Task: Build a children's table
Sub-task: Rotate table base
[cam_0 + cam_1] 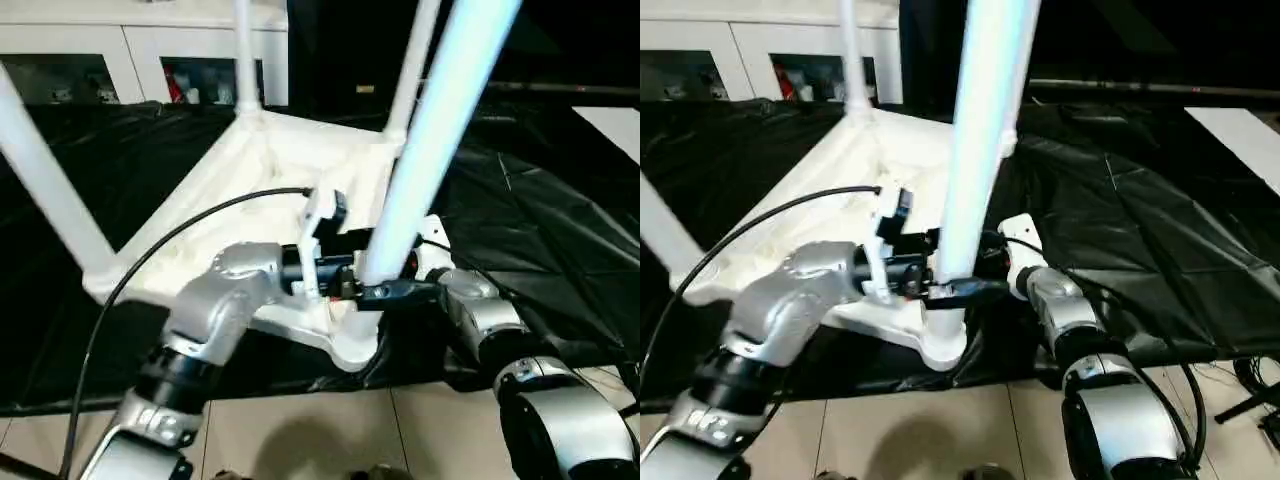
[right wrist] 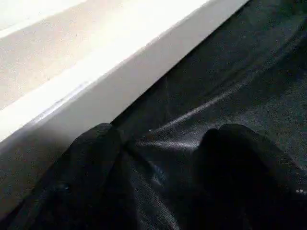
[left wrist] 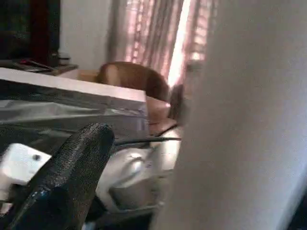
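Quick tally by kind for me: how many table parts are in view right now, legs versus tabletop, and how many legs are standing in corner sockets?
Tabletop: 1, lying upside down on the black sheet.
Legs: 4 — near leg at the closest corner, left leg, far leg, far right leg.
Legs standing at corners: 4.
Total table parts: 5.

The left hand is at the near leg (image 1: 975,150) above the tabletop (image 1: 840,190); the right hand is low beside the tabletop's edge.

The head views are brightly lit from above; glare is seen on the near leg (image 1: 430,150) and black sheet (image 1: 540,230). Backlight from a curtained window (image 3: 163,33) is seen. Both wrist views are blurred.
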{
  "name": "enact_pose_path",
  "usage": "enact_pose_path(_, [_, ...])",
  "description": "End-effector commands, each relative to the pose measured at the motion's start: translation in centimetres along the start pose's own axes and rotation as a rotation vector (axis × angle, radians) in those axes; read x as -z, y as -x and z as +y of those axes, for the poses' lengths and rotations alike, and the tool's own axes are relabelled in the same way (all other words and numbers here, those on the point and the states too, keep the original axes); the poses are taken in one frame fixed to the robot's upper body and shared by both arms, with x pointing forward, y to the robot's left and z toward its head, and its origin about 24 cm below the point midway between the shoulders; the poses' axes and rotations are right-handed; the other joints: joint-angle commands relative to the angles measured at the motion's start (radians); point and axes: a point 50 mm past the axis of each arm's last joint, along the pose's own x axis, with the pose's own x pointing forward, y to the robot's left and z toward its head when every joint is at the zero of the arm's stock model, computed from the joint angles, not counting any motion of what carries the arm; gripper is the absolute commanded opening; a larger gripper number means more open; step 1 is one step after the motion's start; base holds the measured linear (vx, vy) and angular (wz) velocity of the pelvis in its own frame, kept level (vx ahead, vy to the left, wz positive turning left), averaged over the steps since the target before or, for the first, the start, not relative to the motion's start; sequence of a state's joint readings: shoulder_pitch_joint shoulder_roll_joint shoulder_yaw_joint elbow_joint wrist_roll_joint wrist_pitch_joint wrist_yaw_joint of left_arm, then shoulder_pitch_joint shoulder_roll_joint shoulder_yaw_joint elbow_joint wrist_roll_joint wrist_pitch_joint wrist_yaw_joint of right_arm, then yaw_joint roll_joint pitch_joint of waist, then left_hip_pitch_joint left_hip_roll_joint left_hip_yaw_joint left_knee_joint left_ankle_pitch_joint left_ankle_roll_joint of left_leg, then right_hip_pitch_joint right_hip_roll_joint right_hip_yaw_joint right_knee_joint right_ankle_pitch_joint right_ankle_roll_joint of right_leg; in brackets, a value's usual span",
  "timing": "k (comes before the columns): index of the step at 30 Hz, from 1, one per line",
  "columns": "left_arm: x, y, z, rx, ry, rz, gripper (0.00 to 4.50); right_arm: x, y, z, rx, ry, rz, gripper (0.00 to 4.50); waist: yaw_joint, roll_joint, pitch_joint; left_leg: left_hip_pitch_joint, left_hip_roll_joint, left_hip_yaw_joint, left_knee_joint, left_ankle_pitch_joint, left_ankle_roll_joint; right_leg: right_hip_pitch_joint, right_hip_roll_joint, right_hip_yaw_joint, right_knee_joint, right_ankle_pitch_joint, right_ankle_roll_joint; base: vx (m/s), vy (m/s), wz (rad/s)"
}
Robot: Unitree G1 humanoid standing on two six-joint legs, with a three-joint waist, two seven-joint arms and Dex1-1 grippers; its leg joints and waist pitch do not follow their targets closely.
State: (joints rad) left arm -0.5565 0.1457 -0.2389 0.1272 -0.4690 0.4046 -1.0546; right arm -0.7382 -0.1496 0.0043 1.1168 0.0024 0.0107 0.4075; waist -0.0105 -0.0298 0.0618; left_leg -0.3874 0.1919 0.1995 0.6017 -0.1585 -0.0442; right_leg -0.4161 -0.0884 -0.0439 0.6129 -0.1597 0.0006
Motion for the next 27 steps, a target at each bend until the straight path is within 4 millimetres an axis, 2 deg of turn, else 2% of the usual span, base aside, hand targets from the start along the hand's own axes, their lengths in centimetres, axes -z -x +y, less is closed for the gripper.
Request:
enact_pose_path(1, [0.1,-1.0,-0.1,0.008,-0.019,0.016,4.47,-1.0,-0.8,2.2,-0.131,0.009,-0.031,3.81,0.012,0.002,-0.075,0.014,0.029,-0.017,-0.071,-0.328,0.006,0.05,-0.04,0.028,-0.076,-0.286,-0.225,0.0,0.0,0.0])
enact_pose_path(4, [0.1,-1.9,0.0,0.015,-0.02,-0.005,4.47,-1.1,-1.0,3.6,-0.238,0.021,-0.033,3.81,0.011,0.001,-0.076,0.012,0.028,-0.015,-0.069,-0.307,0.021,0.052,-0.039,0.028,-0.074,-0.254,-0.242,0.0,0.0,0.0])
enact_pose_path(6, [0.2,-2.4,0.2,0.005,-0.031,-0.001,4.47,-1.2,-1.1,3.7,-0.233,0.03,-0.033,3.81,0.012,-0.004,-0.075,0.013,0.029,-0.014,-0.068,-0.301,0.028,0.051,-0.04,0.029,-0.076,-0.254,-0.247,0.0,0.0,0.0])
enact_pose_path(7, [0.3,-2.5,0.3,-0.004,-0.039,0.002,4.47,-1.3,-1.2,3.7,-0.224,0.034,-0.033,3.81,0.013,-0.001,-0.075,0.014,0.03,-0.016,-0.069,-0.307,0.026,0.051,-0.042,0.028,-0.075,-0.267,-0.247,0.0,0.0,0.0])
enact_pose_path(8, [0.3,-2.6,0.6,-0.022,-0.056,0.007,4.47,-1.3,-1.2,3.6,-0.206,0.041,-0.032,3.81,0.012,-0.003,-0.075,0.012,0.03,-0.016,-0.07,-0.308,0.025,0.052,-0.042,0.028,-0.075,-0.273,-0.245,0.0,0.0,0.0])
enact_pose_path(9, [0.4,-2.5,1.3,-0.075,-0.075,0.027,4.47,-1.5,-1.2,3.1,-0.165,0.044,-0.041,3.81,0.012,-0.004,-0.074,0.015,0.03,-0.016,-0.07,-0.32,0.023,0.048,-0.042,0.027,-0.08,-0.298,-0.237,0.0,0.0,0.0])
enact_pose_path(13, [0.6,-1.9,2.4,-0.167,-0.123,0.071,4.47,-2.0,-1.0,1.9,-0.076,0.045,-0.067,3.81,0.012,-0.004,-0.072,0.015,0.03,-0.02,-0.072,-0.345,0.01,0.046,-0.044,0.026,-0.083,-0.357,-0.212,0.0,0.0,0.0])
enact_pose_path(14, [0.7,-1.2,3.2,-0.227,-0.153,0.108,4.47,-2.6,-0.7,0.6,0.009,0.033,-0.098,3.81,0.012,-0.006,-0.072,0.017,0.029,-0.018,-0.071,-0.347,0.007,0.043,-0.044,0.027,-0.085,-0.365,-0.202,0.0,0.0,0.0])
enact_pose_path(18, [0.9,0.6,4.2,-0.292,-0.195,0.174,4.47,-4.2,0.4,-2.4,0.133,-0.023,-0.176,3.81,0.021,-0.003,-0.072,0.023,0.029,-0.017,-0.07,-0.353,0.005,0.039,-0.042,0.027,-0.085,-0.373,-0.195,0.0,0.0,0.0])
enact_pose_path(21, [1.1,1.8,4.6,-0.32,-0.198,0.202,4.47,-4.9,1.1,-3.7,0.142,-0.031,-0.214,3.81,0.03,-0.002,-0.072,0.025,0.029,-0.015,-0.071,-0.35,0.006,0.038,-0.039,0.027,-0.083,-0.342,-0.198,0.0,0.0,0.0])
enact_pose_path(24, [1.5,3.0,5.2,-0.364,-0.204,0.244,4.47,-5.4,1.8,-4.7,0.134,-0.017,-0.243,3.81,0.033,-0.006,-0.075,0.017,0.026,-0.014,-0.07,-0.325,0.013,0.044,-0.04,0.026,-0.079,-0.322,-0.198,0.0,0.0,0.0])
enact_pose_path(25, [1.8,4.0,5.4,-0.385,-0.199,0.268,4.47,-5.3,2.6,-5.6,0.115,0.006,-0.245,3.81,0.034,-0.007,-0.076,0.018,0.027,-0.014,-0.069,-0.318,0.014,0.043,-0.041,0.027,-0.079,-0.319,-0.198,0.0,0.0,0.0])
enact_pose_path(27, [2.1,4.8,5.4,-0.381,-0.183,0.288,4.47,-4.7,3.4,-6.1,0.075,0.057,-0.223,3.81,0.04,-0.007,-0.076,0.02,0.027,-0.012,-0.067,-0.304,0.024,0.043,-0.04,0.028,-0.079,-0.3,-0.2,0.0,0.0,0.0])
